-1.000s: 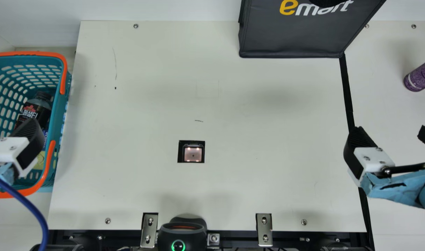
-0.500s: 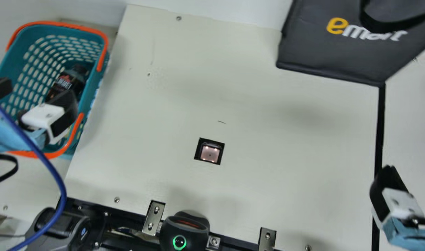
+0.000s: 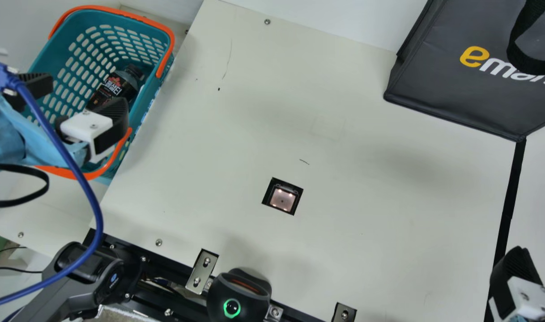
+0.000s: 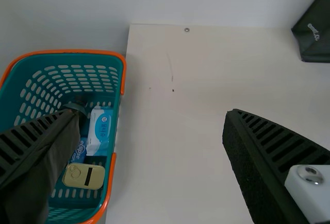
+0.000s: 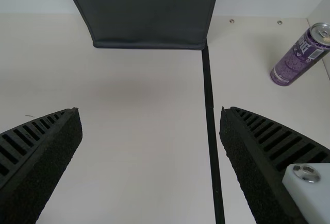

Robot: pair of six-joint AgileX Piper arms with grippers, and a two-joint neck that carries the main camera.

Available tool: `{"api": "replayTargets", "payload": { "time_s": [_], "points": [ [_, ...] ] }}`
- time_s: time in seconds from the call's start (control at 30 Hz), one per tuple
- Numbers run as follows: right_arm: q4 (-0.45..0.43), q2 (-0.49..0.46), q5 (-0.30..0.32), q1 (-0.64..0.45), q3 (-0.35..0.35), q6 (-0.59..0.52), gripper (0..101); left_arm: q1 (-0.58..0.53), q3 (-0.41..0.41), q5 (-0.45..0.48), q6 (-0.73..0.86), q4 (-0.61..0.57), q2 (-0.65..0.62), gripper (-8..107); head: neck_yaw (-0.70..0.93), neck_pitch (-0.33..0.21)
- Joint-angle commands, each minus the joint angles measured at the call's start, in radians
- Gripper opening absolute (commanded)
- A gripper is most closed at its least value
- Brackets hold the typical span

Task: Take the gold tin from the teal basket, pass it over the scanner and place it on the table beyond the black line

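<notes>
Likely light, stiff, slick: gold tin [image 4: 83,176] | basket [image 3: 57,58], main view's upper left | pinch long sides | left gripper [image 4: 150,113], right gripper [image 5: 150,110] spread

Over by the white wall I can see a dark grey fabric bag [image 3: 447,96] with yellow and white lettering, a black strap handle [image 3: 518,51] looping down its front. Well apart from it stands a tall purple can [image 5: 296,62] with a silver lid. A dark bottle [image 3: 116,85] with a black cap and a red mark on its label lies near a white and light-blue soft packet [image 4: 98,131]; a smaller blue packet [image 4: 79,152] with white print sits just beside that one, partly hidden.
</notes>
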Motion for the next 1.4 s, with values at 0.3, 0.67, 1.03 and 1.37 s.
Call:
{"api": "replayTargets", "payload": {
  "time_s": [0.3, 0.67, 1.03, 1.37],
  "points": [
    [0.000, 0.000, 0.001, 0.000, 0.000, 0.000, 95, 0.169, 0.007, -0.023, -0.129, 0.023, 0.033, 90, 0.002, -0.029],
    [0.000, 0.000, 0.002, 0.000, 0.000, 0.000, 95, 0.379, 0.065, -0.098, -0.068, 0.045, 0.087, 90, 0.002, -0.029],
    [0.000, 0.000, 0.002, 0.000, 0.000, 0.000, 95, 0.606, 0.087, -0.186, 0.260, -0.062, 0.260, 90, 0.002, -0.029],
    [0.000, 0.000, 0.001, 0.000, 0.000, 0.000, 95, 0.753, 0.024, -0.192, 0.582, -0.172, 0.460, 90, 0.002, -0.029]
  ]
}}
